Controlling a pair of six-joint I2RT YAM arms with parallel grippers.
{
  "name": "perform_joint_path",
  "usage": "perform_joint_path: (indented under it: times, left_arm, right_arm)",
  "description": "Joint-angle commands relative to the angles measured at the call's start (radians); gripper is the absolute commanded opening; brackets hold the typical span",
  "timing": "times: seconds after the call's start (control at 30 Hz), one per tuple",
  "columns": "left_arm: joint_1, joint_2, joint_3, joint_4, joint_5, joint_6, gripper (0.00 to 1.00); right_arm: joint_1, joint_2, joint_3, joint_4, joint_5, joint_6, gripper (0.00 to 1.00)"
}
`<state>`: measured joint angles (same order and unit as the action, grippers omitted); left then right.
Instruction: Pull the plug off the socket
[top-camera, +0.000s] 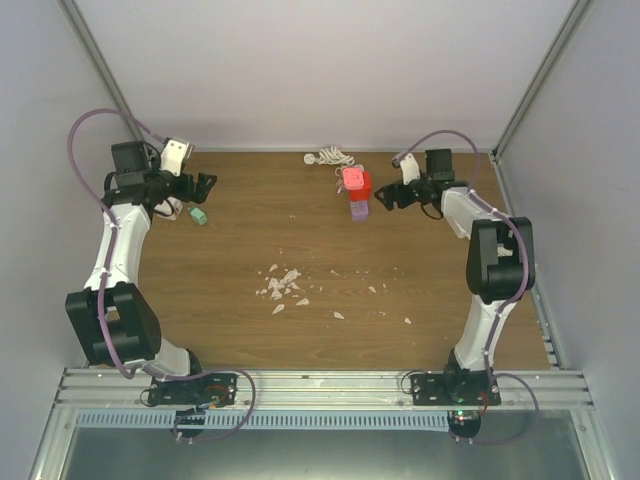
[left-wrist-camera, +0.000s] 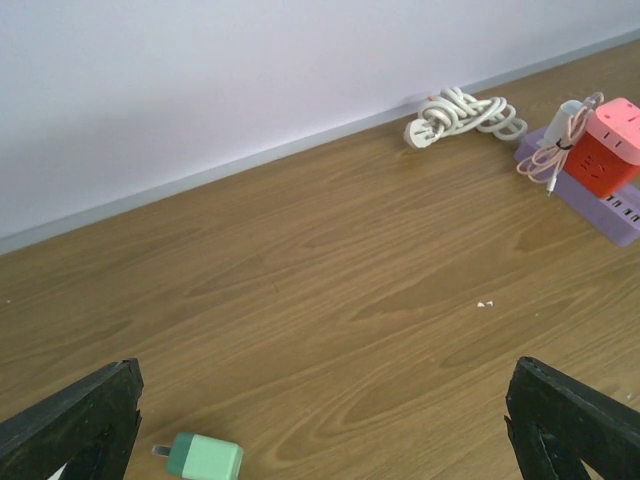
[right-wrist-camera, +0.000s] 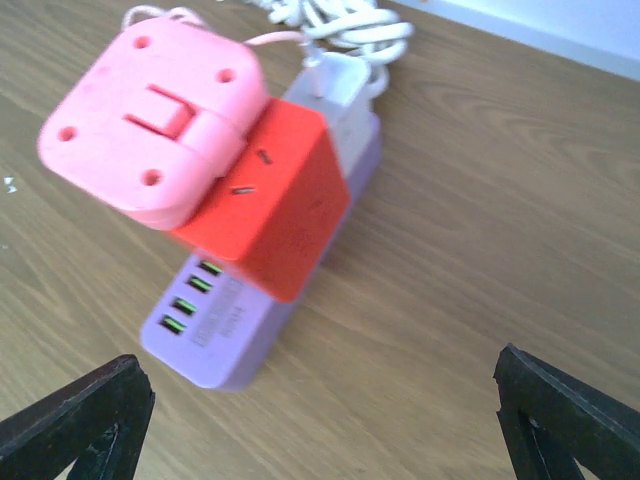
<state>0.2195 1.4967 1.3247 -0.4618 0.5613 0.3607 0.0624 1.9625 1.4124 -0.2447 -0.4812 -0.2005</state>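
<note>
Two fingers of your right end effector (right-wrist-camera: 318, 405) stand wide apart, holding nothing. The red plug (right-wrist-camera: 270, 215) sits in the purple socket (right-wrist-camera: 215, 345) just ahead of them on the bench (right-wrist-camera: 500, 200). Your left end effector (left-wrist-camera: 322, 400), equally wide, is well apart from it.

A wood-grain table (top-camera: 250, 240) stands inside a booth with plain white walls (top-camera: 320, 70) (soft, even light throughout). Grey metal posts (top-camera: 535, 75) slant up the back corners, and a ribbed metal rail (top-camera: 330, 383) edges the near side.
</note>
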Motion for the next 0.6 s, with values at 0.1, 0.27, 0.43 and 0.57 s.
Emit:
perform_joint_path:
  times: [0.1,0.27,0.43,0.57]
  left_arm:
    - [-0.005,-0.028,0.013,-0.004,-0.018,0.022,0.99]
    - [-0.005,-0.020,0.016,-0.011,-0.025,0.024,0.99]
    - [-0.005,-0.008,0.023,-0.023,-0.018,0.030,0.99]
    - [-0.005,0.003,0.036,-0.033,-0.016,0.034,0.99]
  right_arm:
    - [0.096,0.040,-0.037,0.082,0.036,0.083,0.94]
    - [0.131,0.044,-0.091,0.179,0.079,0.156,0.92]
    - [0.175,0.045,-0.149,0.272,0.126,0.199,0.91]
    - [0.208,0.051,-0.187,0.331,0.176,0.233,0.90]
